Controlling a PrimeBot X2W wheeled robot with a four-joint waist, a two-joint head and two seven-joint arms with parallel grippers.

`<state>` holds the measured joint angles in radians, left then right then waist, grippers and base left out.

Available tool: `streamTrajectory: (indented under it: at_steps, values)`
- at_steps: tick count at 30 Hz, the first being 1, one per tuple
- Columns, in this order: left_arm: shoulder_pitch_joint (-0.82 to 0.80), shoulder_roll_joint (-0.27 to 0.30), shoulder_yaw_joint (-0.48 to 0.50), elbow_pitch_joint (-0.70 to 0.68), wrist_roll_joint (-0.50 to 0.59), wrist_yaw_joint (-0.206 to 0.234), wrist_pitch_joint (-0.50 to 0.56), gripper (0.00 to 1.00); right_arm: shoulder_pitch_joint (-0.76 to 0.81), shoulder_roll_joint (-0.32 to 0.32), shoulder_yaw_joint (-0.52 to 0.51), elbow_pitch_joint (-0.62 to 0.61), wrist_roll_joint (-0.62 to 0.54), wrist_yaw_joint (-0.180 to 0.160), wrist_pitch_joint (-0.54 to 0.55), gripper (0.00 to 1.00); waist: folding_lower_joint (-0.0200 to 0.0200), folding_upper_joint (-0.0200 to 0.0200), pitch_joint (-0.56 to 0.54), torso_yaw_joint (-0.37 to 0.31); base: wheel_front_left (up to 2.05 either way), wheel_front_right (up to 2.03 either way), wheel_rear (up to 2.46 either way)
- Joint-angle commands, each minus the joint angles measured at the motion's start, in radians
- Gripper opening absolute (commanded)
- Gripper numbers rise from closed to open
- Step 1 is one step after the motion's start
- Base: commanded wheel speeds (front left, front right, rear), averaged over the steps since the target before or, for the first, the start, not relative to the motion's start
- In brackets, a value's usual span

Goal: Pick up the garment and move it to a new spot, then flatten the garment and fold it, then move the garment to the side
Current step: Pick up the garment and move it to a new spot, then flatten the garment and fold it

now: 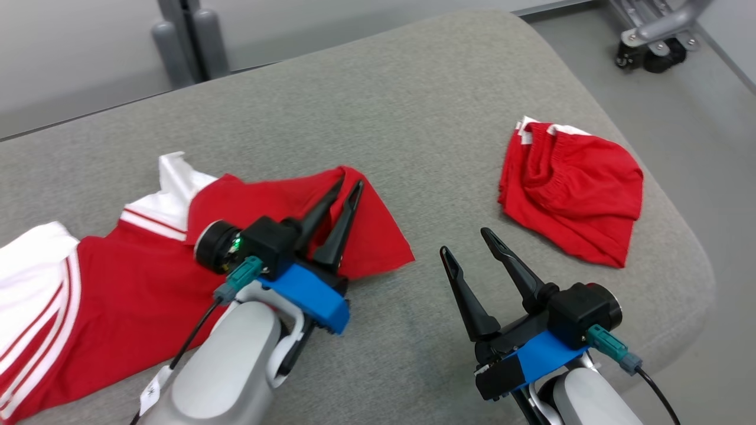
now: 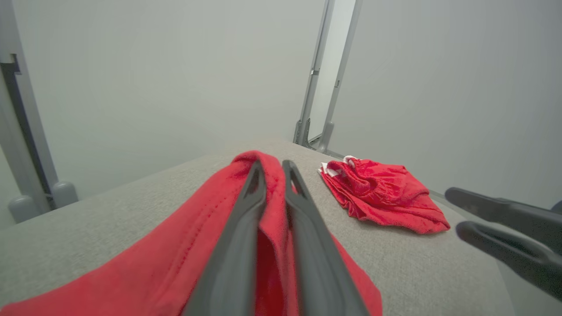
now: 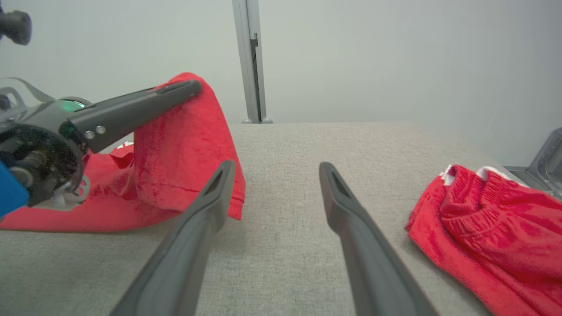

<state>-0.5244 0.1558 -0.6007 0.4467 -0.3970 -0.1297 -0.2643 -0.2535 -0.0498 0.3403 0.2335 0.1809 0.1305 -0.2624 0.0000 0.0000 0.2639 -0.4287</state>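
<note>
My L forearm (image 1: 230, 366) is closest, low in the head view: pale grey w/ a blue bracket, running up to my L gripper (image 1: 350, 182). Its fingers (image 2: 237, 245) are nearly together, clamped on a fold of the shirt (image 1: 130, 277). In the L wrist view red cloth stands up btwn them almost to the tips. In the R wrist view that pinched corner is lifted off the cushion (image 1: 413, 118) and hangs from the fingertips as a loose flap. Can't tell if its hem touches the cushion or is just clear of it.

The rest of the shirt lies on the L part of the cushion, spread but rumpled. It has a red body, a white sleeve (image 1: 177, 177) pointing away from me, and a white sleeve (image 1: 29, 265) at the far L edge of the head view w/ white stripes beside it.

My R gripper (image 1: 465, 242) is just R of the lifted flap and not touching it. Its fingers are spread wide w/ nothing btwn them, tips over bare cushion.

Further R, well apart from the shirt, red shorts (image 1: 573, 189) lie bunched near the cushion's R edge. The waistband is gathered and a bit of white shows at the far end.

Beyond the cushion there's grey floor, two grey posts (image 1: 189, 41) at top L and a castor (image 1: 649, 56) under a metal frame at top R.
</note>
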Motion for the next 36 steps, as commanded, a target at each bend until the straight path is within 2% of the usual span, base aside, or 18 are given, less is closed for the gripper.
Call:
streamTrajectory:
  at_steps: [1,10,18,28,36]
  values:
    - [0.017,0.015,0.023,0.012,0.004,0.0,0.0,1.0,0.009,-0.002,-0.003,-0.003,0.007,0.0,-0.004,1.0,0.0,0.0,0.002,0.019,0.0,0.0,0.0]
    - [0.099,0.056,0.191,0.062,0.01,0.007,0.0,1.0,-0.008,-0.002,-0.038,0.036,-0.011,0.0,-0.004,1.0,0.0,0.0,-0.031,0.155,0.0,0.0,0.0]
    - [0.242,0.02,0.385,0.073,0.038,0.021,0.0,1.0,0.013,-0.003,-0.088,0.097,-0.034,0.0,-0.004,1.0,0.0,0.0,-0.104,0.271,0.0,0.0,0.0]
    - [0.431,-0.043,0.581,0.057,0.13,0.035,0.0,1.0,0.089,-0.003,-0.151,0.162,-0.046,0.0,-0.004,1.0,0.0,0.0,-0.207,0.366,0.0,0.0,0.0]
    - [0.495,-0.072,0.645,0.056,0.191,0.024,0.0,1.0,0.124,-0.003,-0.182,0.178,-0.039,0.0,-0.004,1.0,0.0,0.0,-0.231,0.418,0.0,0.0,0.0]
